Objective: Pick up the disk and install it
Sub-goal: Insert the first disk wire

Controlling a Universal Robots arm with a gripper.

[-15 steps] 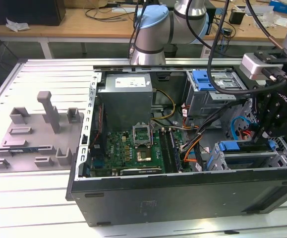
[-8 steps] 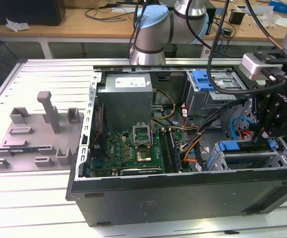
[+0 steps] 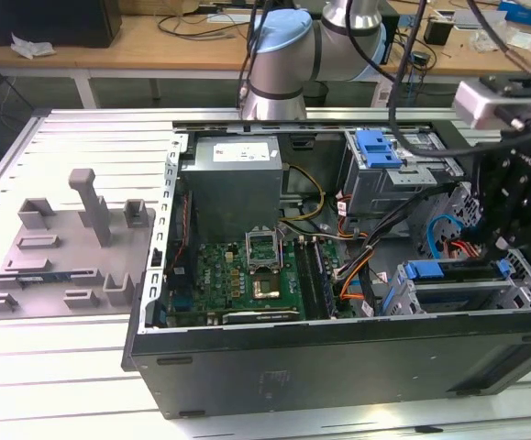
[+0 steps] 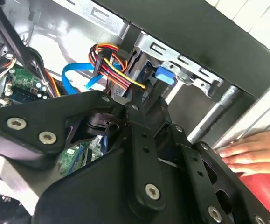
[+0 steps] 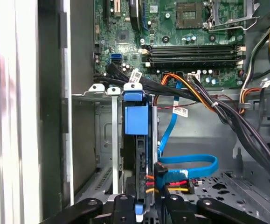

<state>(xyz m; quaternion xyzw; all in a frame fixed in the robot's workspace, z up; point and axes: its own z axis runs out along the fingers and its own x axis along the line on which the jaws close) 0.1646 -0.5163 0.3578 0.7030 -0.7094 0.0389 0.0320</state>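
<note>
First wrist view: one disk [image 5: 136,154], blue-bracketed, stands on edge in the silver drive cage [image 5: 107,140] of the open computer case [image 3: 338,367], its long axis running toward 12 o'clock from the one gripper [image 5: 141,205]. The fingers straddle its near end; whether clenched, I cannot tell. One person's hand [image 4: 249,154] rests on the white tabletop. One grey fixture tray [image 3: 63,257] lies on the tabletop.

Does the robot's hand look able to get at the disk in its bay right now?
Probably yes. In the first wrist view the hand sits right at the edge of the disk in the metal cage; the blue cable lies beside it, not between them.
</note>
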